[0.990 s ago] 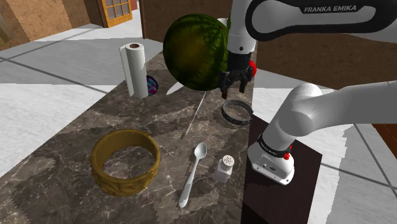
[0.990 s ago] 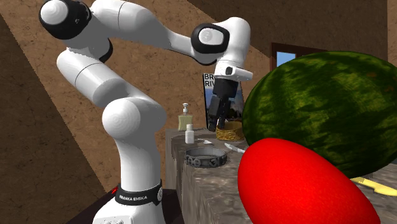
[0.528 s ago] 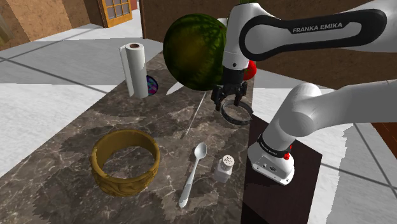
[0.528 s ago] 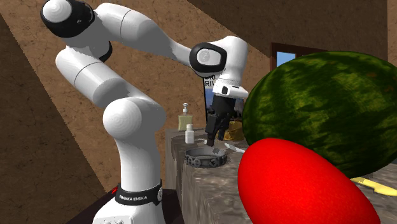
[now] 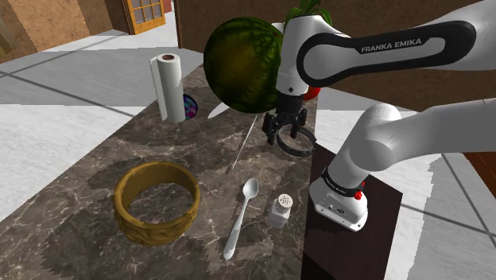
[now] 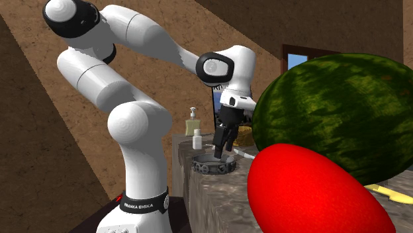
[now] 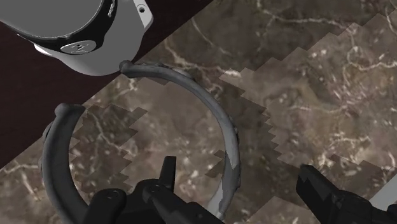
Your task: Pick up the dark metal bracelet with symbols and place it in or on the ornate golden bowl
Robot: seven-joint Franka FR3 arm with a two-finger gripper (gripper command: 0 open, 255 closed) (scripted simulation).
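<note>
The dark metal bracelet (image 5: pixel 303 149) is an open cuff lying flat on the marble table (image 5: pixel 95 199), close to the edge beside the stand. My gripper (image 5: pixel 286 132) is open and hangs low over it. In the wrist view the fingers straddle one side of the band (image 7: pixel 224 124) without touching it, so that part of the bracelet lies between them at the gripper (image 7: pixel 245 184). From the second exterior view the gripper (image 6: pixel 222 152) reaches down to just above the bracelet (image 6: pixel 213 167). The ornate golden bowl (image 5: pixel 155 232) is a wide carved ring toward the shoulder view's lower left.
A large watermelon (image 5: pixel 245 64) stands right behind the gripper, with a red object (image 6: pixel 311 192) next to it. A paper towel roll (image 5: pixel 168 86), a spoon (image 5: pixel 242 215) and a salt shaker (image 5: pixel 280 211) share the table. The arm's base (image 5: pixel 340 199) sits beside the table edge.
The gripper has come down from well above the table to just over the bracelet, still open. The bracelet and the bowl have not moved.
</note>
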